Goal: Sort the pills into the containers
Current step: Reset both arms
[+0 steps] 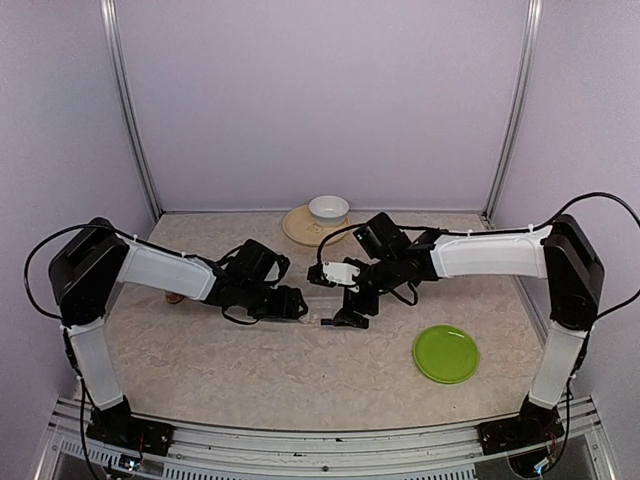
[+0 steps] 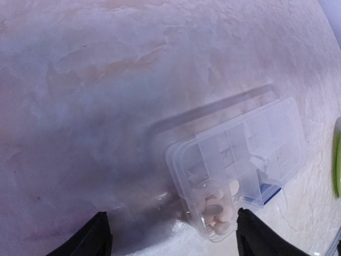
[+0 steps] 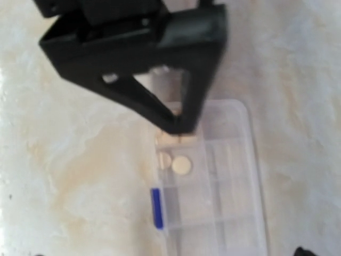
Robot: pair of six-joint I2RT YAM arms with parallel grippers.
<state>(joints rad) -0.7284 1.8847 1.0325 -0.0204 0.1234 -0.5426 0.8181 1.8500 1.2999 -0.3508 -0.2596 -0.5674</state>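
The container, a clear pill box (image 2: 240, 154) with small compartments, lies flat on the table between the two arms. Several round whitish pills (image 2: 217, 209) sit in one end compartment. My left gripper (image 2: 173, 240) is open, its fingertips (image 2: 98, 234) wide apart on either side of that end of the box, with a gap on one side only. The right wrist view looks down on the same box (image 3: 218, 197), its blue latch (image 3: 156, 208) and the pills (image 3: 181, 164). The left gripper's black fingers (image 3: 176, 101) hang over them. My right gripper (image 1: 350, 316) is open above the box.
A green plate (image 1: 446, 353) lies at the front right, and its edge shows in the left wrist view (image 2: 337, 160). A white bowl (image 1: 328, 208) on a tan plate (image 1: 298, 228) stands at the back wall. Both forearms meet over the table's middle.
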